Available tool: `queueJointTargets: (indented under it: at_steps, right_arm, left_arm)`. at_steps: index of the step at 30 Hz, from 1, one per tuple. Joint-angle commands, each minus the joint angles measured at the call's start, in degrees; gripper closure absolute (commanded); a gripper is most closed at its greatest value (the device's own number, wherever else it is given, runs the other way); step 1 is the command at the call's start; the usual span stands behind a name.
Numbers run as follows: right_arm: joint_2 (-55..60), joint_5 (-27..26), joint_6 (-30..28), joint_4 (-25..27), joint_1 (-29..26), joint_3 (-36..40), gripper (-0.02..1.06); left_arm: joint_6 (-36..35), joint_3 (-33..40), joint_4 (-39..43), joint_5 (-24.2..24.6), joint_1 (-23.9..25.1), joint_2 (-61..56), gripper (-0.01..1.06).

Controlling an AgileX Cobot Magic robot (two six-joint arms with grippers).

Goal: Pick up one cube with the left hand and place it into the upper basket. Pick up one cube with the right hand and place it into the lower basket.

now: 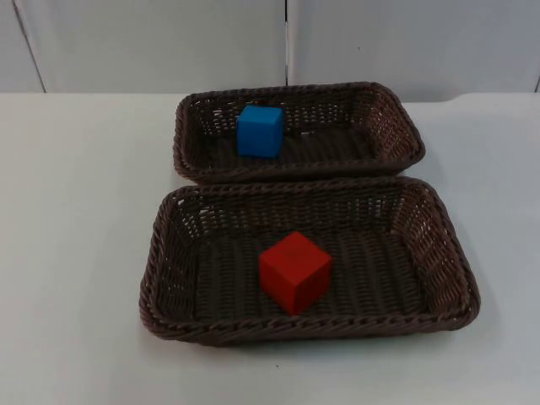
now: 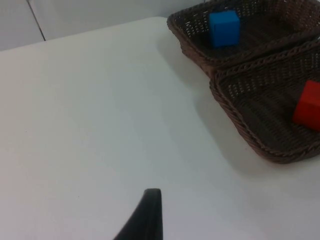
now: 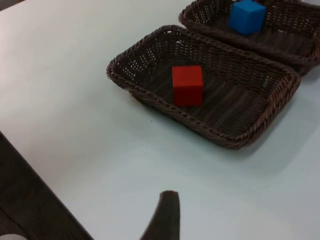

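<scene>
- Upper basket (image 1: 396, 126): dark wicker, at the far side of the white surface (image 1: 76, 253), close to the grey wall (image 1: 152, 42). The blue cube (image 1: 260, 130) sits inside it, left of centre, resting flat on the basket floor.
- Lower basket (image 1: 439, 245): larger, same weave, directly in front of the upper one; their adjoining rims touch or nearly touch. The red cube (image 1: 294, 272) sits inside it, about centre, turned so that one corner faces forward.
- No cube lies on the surface outside the baskets.
- Left end effector (image 2: 150, 212): one black fingertip is seen in the left wrist view, over bare surface well apart from both baskets. Whether it is released or clenched cannot be told. It grasps nothing visible.
- Right end effector (image 3: 167, 215): one black fingertip is seen in the right wrist view, over bare surface in front of the lower basket, well apart from it. State likewise cannot be told; nothing visible in it.
- Step in hand, as judged: both placements appear complete, one cube in each basket. Both arms look to be waiting clear of the work.
- Next move, as judged: no further pick is called for. Only a hold or a return to rest remains, keeping both arms clear of the basket rims.
</scene>
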Motion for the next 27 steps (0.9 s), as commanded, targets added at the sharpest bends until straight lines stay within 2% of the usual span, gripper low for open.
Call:
queueJointTargets:
  at_steps: [1, 11, 14, 15, 16, 17, 27]
  right_arm:
    - [-0.25, -0.04, 0.15, 0.18, -0.21, 0.13, 0.30]
    - [-0.25, -0.04, 0.15, 0.18, -0.21, 0.13, 0.28]
    - [-0.25, -0.04, 0.15, 0.18, -0.21, 0.13, 0.14]
    - [-0.25, -0.04, 0.15, 0.18, -0.21, 0.13, 0.07]
    - [-0.25, -0.04, 0.15, 0.18, -0.21, 0.13, 0.07]
    - [-0.25, -0.04, 0.15, 0.18, -0.21, 0.13, -0.01]
    - [-0.25, -0.04, 0.15, 0.18, -0.21, 0.13, -0.01]
  left_arm:
    - [-0.32, 0.15, -0.04, -0.01, -0.13, -0.25, 0.11]
    - [-0.34, 0.39, -0.04, 0.31, -0.13, -0.25, 0.11]
    - [-0.34, 0.39, -0.04, 0.31, -0.13, -0.25, 0.00]
    - [-0.34, 0.39, -0.04, 0.31, -0.13, -0.25, 0.00]
    - [-0.34, 0.39, -0.04, 0.31, -0.13, -0.25, 0.00]
    - [-0.34, 0.39, -0.04, 0.31, -0.13, -0.25, 0.00]
    - [-0.34, 0.39, -0.04, 0.31, -0.13, -0.25, 0.00]
